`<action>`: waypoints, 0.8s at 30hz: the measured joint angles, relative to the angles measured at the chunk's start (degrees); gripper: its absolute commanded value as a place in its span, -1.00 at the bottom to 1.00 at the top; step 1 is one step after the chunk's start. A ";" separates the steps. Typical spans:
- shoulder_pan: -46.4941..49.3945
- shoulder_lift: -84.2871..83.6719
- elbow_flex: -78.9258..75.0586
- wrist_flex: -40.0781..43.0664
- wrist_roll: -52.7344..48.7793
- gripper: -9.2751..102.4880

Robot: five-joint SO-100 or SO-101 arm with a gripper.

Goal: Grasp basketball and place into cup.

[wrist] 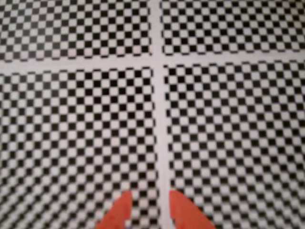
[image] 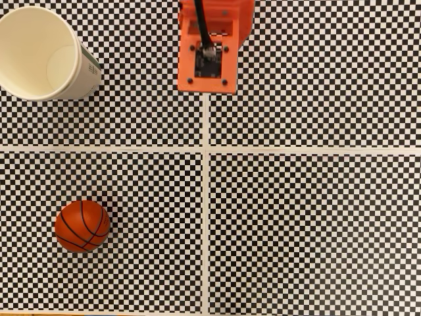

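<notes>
In the fixed view the basketball, orange-red with black seams, rests on the checkered mat at the lower left. The white paper cup stands at the top left, its cream inside facing the camera and a small green print on its side. The orange arm reaches in from the top centre, well away from both. In the wrist view my gripper shows as two orange fingertips at the bottom edge. They stand a little apart over the white seam, with only the mat between them.
The black-and-white checkered mat covers the whole surface, split by white seam lines into four panels. The right half holds no objects. A thin strip of table edge shows along the bottom of the fixed view.
</notes>
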 measured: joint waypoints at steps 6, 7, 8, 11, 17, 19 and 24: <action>-3.60 -24.70 -23.12 1.49 7.65 -0.63; -3.69 -29.27 -27.60 1.76 8.70 -0.63; -3.43 -33.13 -31.73 2.11 9.49 -0.64; -3.25 -45.18 -46.05 5.10 11.78 -0.61; -1.67 -63.19 -68.29 8.09 14.85 -0.53; -0.79 -69.35 -75.76 10.72 15.03 -0.51; 2.11 -80.33 -93.43 16.17 15.29 -0.41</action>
